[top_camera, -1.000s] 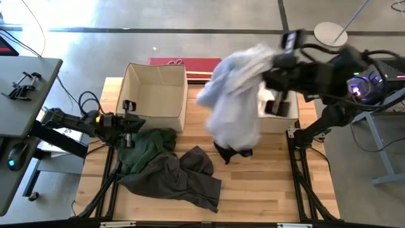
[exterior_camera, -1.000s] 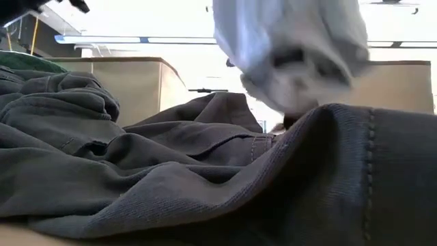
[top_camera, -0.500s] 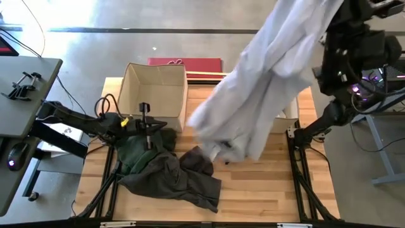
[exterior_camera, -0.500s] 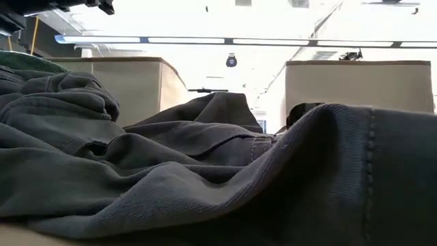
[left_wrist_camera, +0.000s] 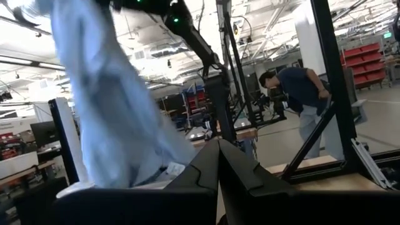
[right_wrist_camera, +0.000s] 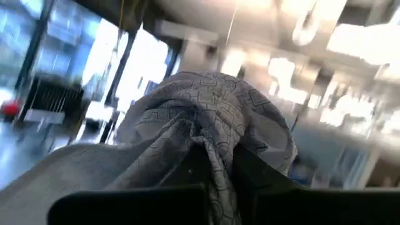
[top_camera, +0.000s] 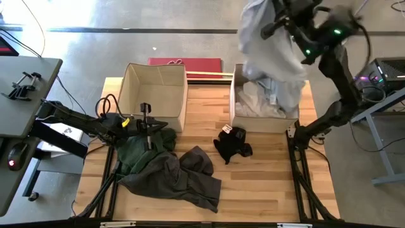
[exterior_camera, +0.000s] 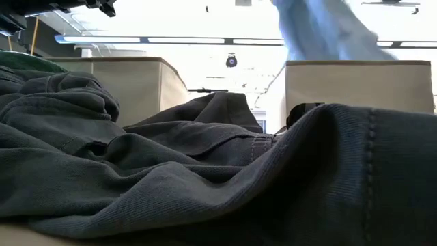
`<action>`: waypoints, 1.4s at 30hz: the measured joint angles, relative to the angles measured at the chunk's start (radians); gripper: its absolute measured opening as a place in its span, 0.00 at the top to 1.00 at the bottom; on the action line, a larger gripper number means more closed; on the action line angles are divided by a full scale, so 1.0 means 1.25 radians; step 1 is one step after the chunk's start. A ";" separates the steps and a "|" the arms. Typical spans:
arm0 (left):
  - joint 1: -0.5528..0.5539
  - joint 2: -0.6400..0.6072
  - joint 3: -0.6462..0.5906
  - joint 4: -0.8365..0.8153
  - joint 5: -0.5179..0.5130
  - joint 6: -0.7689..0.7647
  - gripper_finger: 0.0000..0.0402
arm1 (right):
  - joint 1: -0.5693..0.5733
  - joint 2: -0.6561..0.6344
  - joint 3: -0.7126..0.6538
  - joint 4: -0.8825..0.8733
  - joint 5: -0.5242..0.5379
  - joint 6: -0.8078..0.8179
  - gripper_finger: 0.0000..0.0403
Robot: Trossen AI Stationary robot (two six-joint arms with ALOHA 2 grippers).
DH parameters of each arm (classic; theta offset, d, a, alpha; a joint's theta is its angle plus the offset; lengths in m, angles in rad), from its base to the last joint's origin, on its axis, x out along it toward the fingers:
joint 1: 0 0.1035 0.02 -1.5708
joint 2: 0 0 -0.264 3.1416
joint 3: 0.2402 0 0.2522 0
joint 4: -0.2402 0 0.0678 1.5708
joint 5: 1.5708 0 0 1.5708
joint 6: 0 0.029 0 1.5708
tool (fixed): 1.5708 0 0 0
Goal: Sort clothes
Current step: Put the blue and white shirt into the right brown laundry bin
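My right gripper (top_camera: 276,18) is raised high over the right beige box (top_camera: 235,113) and is shut on a white garment (top_camera: 272,50). The garment also shows in the low view (exterior_camera: 328,31) and the left wrist view (left_wrist_camera: 106,106). My left gripper (top_camera: 147,119) is shut and empty, well above a dark green garment (top_camera: 140,149) that lies on the table. A charcoal grey garment (top_camera: 183,177) lies spread in front of it, partly over the green one. A small black garment (top_camera: 233,144) lies on the table before the right box. My right gripper pinches a bunched fold of the white garment (right_wrist_camera: 209,134) between its two fingers, several layers gathered together. The garment hangs slack below the gripper, lifted off the table. Its lower end (top_camera: 266,95) reaches down into the right beige box.
The left beige box (top_camera: 155,95) stands open at the far left. A red flat thing (top_camera: 185,62) lies beyond the table's far edge. Bare wood (top_camera: 266,190) lies at the near right. A person (left_wrist_camera: 300,94) stands in the room beyond.
My right gripper has swung toward the far right with the white garment, which was drawn off the table's middle and now hangs over the right box. The black garment underneath is uncovered. My left gripper has moved a little toward the right.
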 joint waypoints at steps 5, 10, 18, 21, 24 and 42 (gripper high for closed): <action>0.000 0.000 0.000 -0.016 0.000 0.001 1.00 | -0.069 0.009 0.000 -0.326 -0.081 0.204 0.97; 0.000 0.000 0.000 -0.017 -0.001 0.001 1.00 | -0.041 -0.011 0.000 -0.504 -0.076 0.339 0.98; 0.000 0.000 0.000 -0.017 -0.001 0.001 1.00 | 0.186 -0.102 0.000 -0.402 -0.028 0.340 0.99; 0.000 0.000 0.000 -0.017 -0.001 0.001 1.00 | 0.262 -0.129 0.002 -0.323 0.031 0.302 0.99; 0.000 0.000 0.000 -0.017 -0.001 0.002 1.00 | 0.284 -0.134 0.002 -0.349 0.149 0.288 0.99; 0.000 0.000 0.000 -0.034 -0.002 -0.003 1.00 | -0.079 -0.116 -0.802 -0.487 -0.261 0.517 0.98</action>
